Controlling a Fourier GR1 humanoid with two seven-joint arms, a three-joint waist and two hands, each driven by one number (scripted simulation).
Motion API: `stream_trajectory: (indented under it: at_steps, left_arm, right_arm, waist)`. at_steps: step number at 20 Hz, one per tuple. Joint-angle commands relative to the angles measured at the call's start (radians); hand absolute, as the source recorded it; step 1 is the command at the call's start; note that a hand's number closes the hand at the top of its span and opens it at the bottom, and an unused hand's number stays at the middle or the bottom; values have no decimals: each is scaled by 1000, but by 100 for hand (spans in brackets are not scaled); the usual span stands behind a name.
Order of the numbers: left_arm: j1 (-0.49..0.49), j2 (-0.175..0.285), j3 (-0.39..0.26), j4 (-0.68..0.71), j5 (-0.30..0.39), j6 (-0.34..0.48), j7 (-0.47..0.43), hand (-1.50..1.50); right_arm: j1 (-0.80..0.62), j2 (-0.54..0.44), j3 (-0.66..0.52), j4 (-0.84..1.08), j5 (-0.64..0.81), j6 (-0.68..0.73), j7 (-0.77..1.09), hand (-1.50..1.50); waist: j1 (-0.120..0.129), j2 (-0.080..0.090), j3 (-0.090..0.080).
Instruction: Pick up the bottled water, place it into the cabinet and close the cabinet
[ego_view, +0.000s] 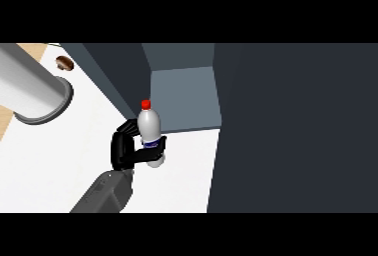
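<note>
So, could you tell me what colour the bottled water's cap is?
Red. The cap on the bottled water shows best in the head view.

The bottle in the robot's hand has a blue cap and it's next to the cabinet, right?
Not quite. The cap is red, not blue; the head view shows it on top of the bottle. The rest is right: the hand is curled round the bottle, next to the cabinet.
</note>
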Motion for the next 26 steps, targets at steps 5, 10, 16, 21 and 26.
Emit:
stream_trajectory:
  at_steps: [5, 10, 16, 21, 26]
  left_arm:
    - [-293, -82, -49, 9, -28, 117, 157, 150]
    - [-266, -93, -69, 42, -44, 202, 132, 150]
    - [-266, -66, -59, 31, -31, 237, 127, 150]
    - [-237, -72, -18, 6, 28, 208, 110, 150]
    - [-228, -43, 4, -3, 64, 169, 100, 150]
  right_arm:
    - [-15, -25, -50, 76, -78, 48, -22, -150]
    - [-31, -55, -61, 89, -115, 70, -9, -150]
    - [-55, -78, -98, 123, -139, 73, -13, -150]
    - [-58, -83, -101, 121, -163, 79, -7, -150]
    - [-64, -92, -97, 139, -158, 101, -12, -150]
  waist:
    - [-52, 20, -10]
    - [-73, 29, -12]
    - [-75, 32, -13]
    - [-91, 37, -16]
    - [-89, 41, -18]
